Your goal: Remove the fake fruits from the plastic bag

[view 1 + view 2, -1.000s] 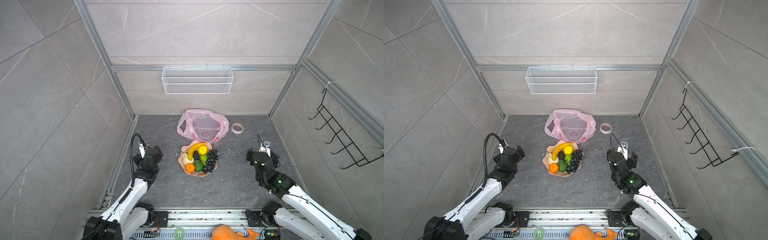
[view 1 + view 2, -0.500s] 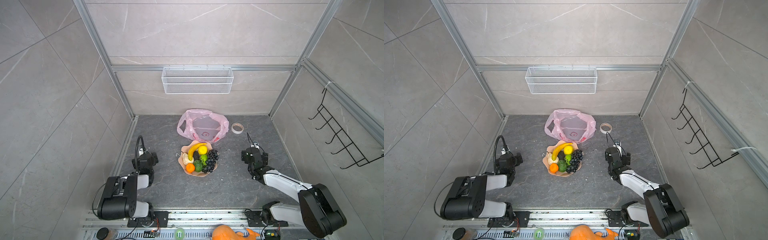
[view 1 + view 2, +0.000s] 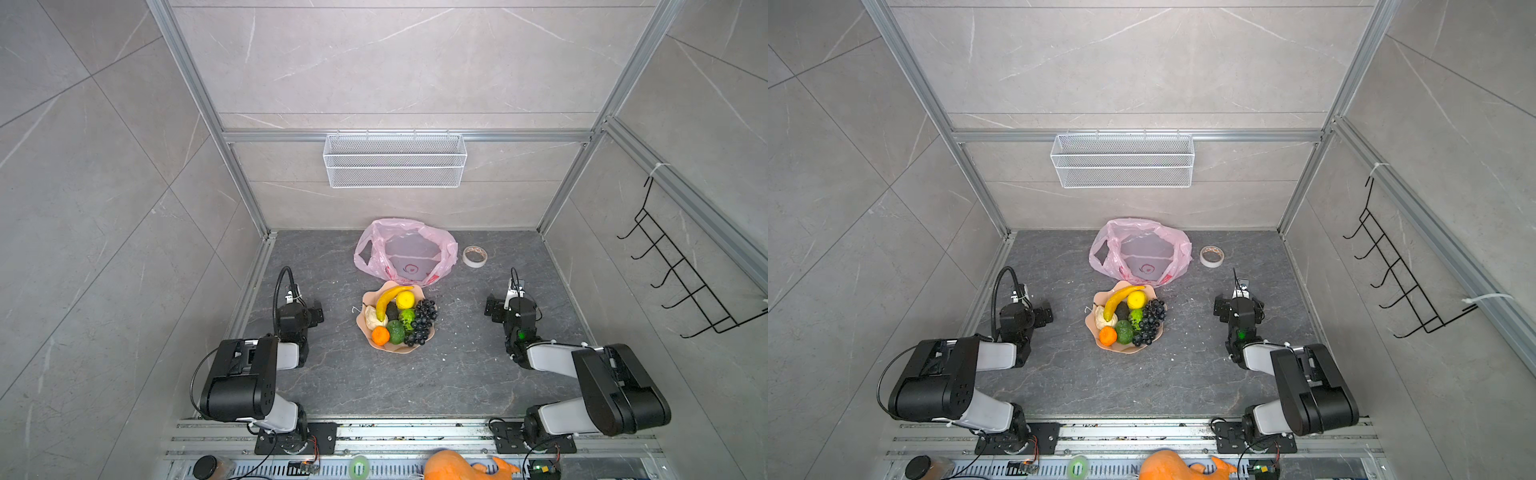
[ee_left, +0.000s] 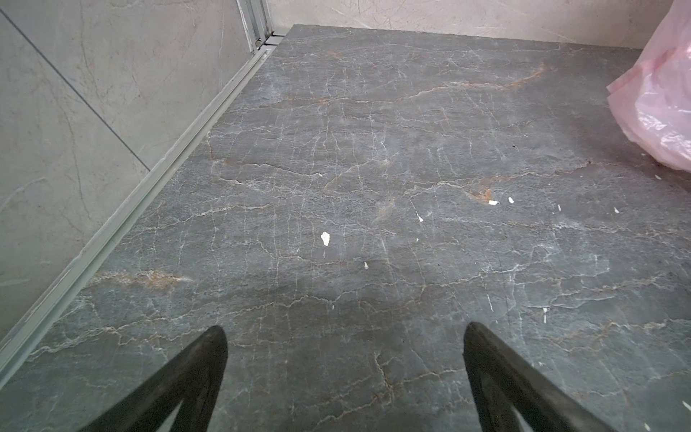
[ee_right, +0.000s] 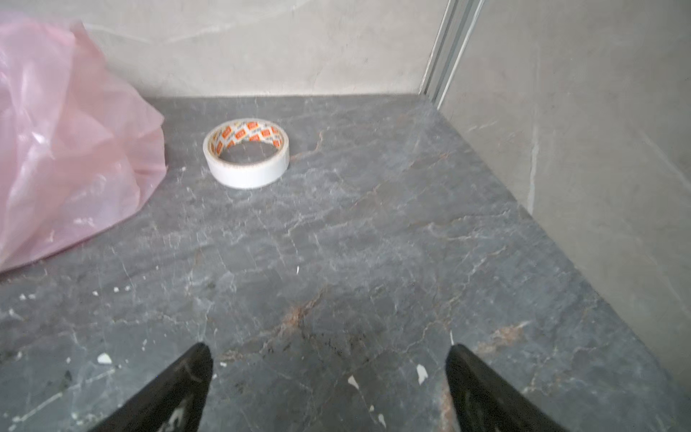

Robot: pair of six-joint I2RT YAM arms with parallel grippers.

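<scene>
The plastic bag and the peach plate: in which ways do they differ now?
The plastic bag is pink, translucent and crumpled; the plate is peach, opaque and scalloped. The bag looks empty, while the plate holds the fake fruits. The bag lies nearer the back wall than the plate. Both rest on the dark table.

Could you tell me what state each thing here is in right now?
plastic bag, slumped, mouth open, no fruit visible inside
fake fruits, piled on the plate, outside the bag
plate, full
tape roll, lying flat
left end effector, open, empty
right end effector, open, empty
</scene>
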